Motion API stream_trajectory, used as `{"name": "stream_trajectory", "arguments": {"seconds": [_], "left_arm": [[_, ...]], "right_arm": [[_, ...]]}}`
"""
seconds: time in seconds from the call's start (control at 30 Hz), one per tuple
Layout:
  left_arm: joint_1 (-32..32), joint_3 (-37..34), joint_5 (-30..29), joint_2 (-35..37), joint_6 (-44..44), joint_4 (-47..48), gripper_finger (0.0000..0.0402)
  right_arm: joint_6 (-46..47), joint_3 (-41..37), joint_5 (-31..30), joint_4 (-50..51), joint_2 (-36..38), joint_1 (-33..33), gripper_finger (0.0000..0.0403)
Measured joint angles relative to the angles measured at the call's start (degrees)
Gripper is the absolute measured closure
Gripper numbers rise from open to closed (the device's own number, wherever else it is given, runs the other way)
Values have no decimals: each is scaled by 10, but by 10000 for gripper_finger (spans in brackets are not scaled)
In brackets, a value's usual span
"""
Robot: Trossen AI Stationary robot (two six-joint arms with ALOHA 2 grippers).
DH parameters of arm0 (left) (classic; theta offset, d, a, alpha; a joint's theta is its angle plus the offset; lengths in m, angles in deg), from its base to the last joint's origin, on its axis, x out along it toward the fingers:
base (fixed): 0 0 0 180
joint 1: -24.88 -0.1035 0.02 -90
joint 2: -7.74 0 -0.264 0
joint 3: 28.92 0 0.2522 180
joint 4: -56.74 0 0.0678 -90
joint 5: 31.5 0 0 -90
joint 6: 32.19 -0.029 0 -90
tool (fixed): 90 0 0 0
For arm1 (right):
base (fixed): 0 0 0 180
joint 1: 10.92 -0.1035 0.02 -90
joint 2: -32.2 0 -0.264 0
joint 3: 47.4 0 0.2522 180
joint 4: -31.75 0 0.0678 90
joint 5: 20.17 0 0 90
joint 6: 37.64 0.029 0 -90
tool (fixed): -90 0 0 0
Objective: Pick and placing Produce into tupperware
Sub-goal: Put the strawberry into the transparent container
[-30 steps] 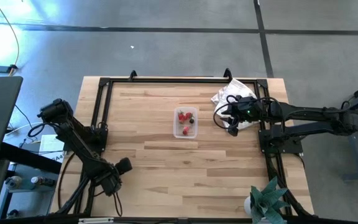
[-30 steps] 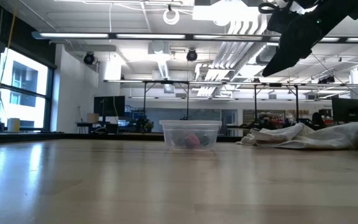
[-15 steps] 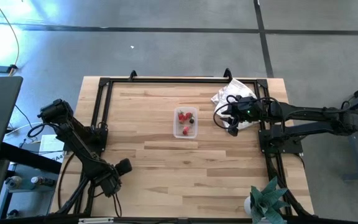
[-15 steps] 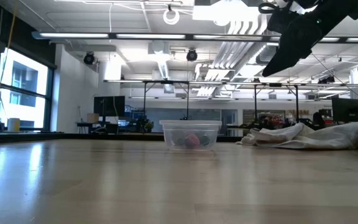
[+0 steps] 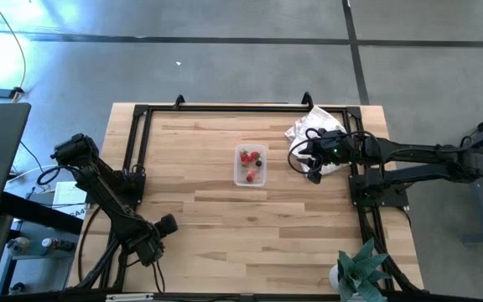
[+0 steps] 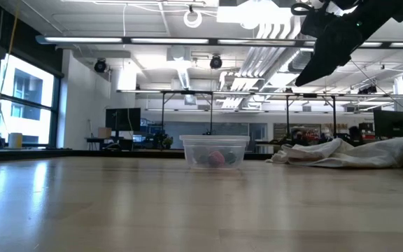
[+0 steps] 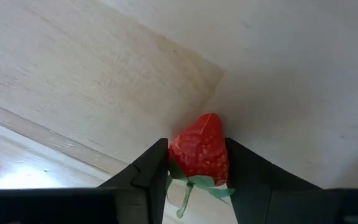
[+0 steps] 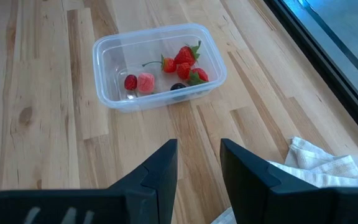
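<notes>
Light wooden table (image 5: 225, 218) on grey floor; clear tub (image 5: 251, 165) of strawberries mid-frame, white cloth (image 5: 313, 126) upper right. Left gripper (image 7: 196, 180) pinches a strawberry (image 7: 199, 149); right gripper (image 8: 197, 168) parted, empty.

Produce (image 8: 185, 59) lies in the tupperware (image 5: 251, 165), cloth (image 5: 313, 127) to its right.

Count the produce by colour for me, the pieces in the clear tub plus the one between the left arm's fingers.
Red strawberries in the clear tub: 4, overlapping, so possibly off by one
Red strawberry held in the left gripper: 1
Dark red round piece: 1
Pink piece: 1
Near-black piece: 1
Total: 8
</notes>
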Motion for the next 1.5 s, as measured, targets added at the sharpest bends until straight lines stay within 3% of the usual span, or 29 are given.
{"name": "stream_trajectory", "arguments": {"seconds": [0.17, 0.3, 0.6, 0.83, 1.17, 1.5], "left_arm": [[0, 22, -8, 0, 19, 0, 260], [0, 56, -39, 0, 19, 1, 267], [-4, 156, -183, 0, 22, 6, 270], [-64, 243, -256, 0, 20, 15, 268], [-193, 320, -252, 0, -94, -12, 271], [-348, 364, -156, 0, -191, -107, 270]], "right_arm": [[0, 0, 0, 0, 0, 0, 291], [0, 0, 0, 0, 0, 0, 291], [0, 0, 0, 0, 0, 0, 291], [0, 0, 0, 0, 0, 0, 291], [0, 0, 0, 0, 0, 0, 291], [0, 0, 0, 0, 0, 0, 291]]}}
